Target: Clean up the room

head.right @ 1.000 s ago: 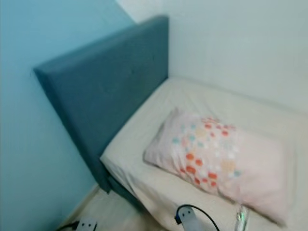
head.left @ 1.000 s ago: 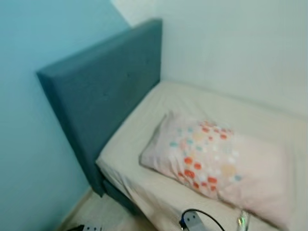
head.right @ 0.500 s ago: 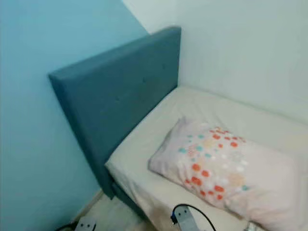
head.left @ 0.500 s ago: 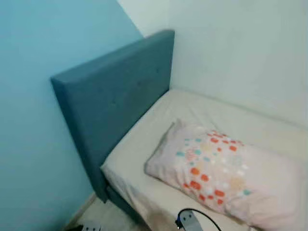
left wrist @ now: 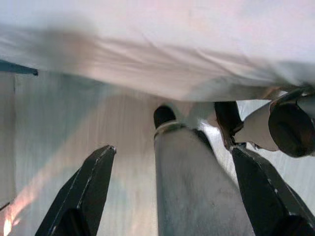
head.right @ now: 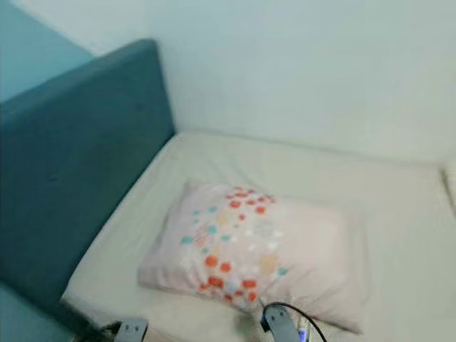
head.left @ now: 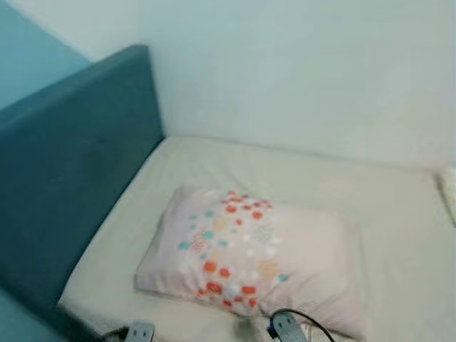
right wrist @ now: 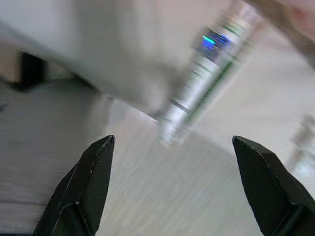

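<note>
A bed with a cream sheet (head.left: 299,178) stands in the corner of the room. On it, near the teal headboard (head.left: 64,171), lies a pale pink pillow (head.left: 249,256) with orange and blue dots. Both arms hang low beside the bed. In the left wrist view my left gripper (left wrist: 173,149) is open, with its black fingers (left wrist: 93,182) wide apart over the floor and my own silver leg (left wrist: 192,187) between them. In the blurred right wrist view my right gripper (right wrist: 173,140) is open too, and it holds nothing.
A white wall (head.left: 299,71) runs behind the bed. The edge of something pale (head.left: 449,189) lies on the bed at the far right. Silver arm parts with a black cable (head.left: 288,326) show at the bottom. The bed's sheet (left wrist: 157,54) hangs over light flooring (left wrist: 59,123).
The camera has swung to the right, so the headboard now sits at the left edge and more of the wall and mattress shows. The pillow itself has not moved.
</note>
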Robot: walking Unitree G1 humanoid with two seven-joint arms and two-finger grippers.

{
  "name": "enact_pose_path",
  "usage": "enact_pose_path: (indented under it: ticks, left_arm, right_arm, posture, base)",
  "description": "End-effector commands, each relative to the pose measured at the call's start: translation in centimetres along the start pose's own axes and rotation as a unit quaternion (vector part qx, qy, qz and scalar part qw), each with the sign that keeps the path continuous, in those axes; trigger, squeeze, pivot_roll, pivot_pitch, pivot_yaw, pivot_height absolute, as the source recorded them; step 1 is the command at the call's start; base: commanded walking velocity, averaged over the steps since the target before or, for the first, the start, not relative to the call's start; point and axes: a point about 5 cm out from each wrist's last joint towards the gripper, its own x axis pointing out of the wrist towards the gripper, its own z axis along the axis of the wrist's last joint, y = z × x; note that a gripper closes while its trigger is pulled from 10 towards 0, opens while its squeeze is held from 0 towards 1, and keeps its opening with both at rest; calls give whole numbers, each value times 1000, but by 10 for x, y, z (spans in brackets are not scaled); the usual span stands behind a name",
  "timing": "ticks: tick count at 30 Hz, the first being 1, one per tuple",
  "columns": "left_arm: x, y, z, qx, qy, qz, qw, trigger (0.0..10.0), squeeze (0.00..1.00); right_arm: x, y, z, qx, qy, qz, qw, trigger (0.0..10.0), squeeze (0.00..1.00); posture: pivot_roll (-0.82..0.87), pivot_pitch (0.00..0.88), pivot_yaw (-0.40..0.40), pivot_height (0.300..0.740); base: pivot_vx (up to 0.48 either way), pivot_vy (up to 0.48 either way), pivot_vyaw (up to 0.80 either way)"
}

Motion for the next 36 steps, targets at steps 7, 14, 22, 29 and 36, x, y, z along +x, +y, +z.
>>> enact_pose_path:
  ticks: [7,14,22,29,36]
  left_arm:
    - [-3,5,-11,-2,16,10,1000,10000,0]
    - [-3,5,-12,-23,13,19,999,10000,0]
    - [-4,6,-16,-53,19,36,998,10000,0]
    - [-4,7,-16,-46,21,36,998,10000,0]
    - [-4,6,-15,-46,18,35,998,10000,0]
  right_arm:
    - [0,9,4,8,-6,12,1000,10000,0]
    - [0,10,4,10,-5,16,1000,10000,0]
    - [0,10,3,4,-4,18,1000,10000,0]
    - [0,11,3,5,-5,18,1000,10000,0]
    - [0,10,3,6,-5,18,1000,10000,0]
  posture:
    - [-60,44,-11,740]
    - [-58,40,-12,740]
    - [-56,34,-14,740]
    - [-58,34,-11,740]
    - [-58,41,-10,740]
  base:
    - [0,0,0]
    - [0,0,0]
    - [0,88,-57]
    - [0,472,0]
    - [0,93,0]
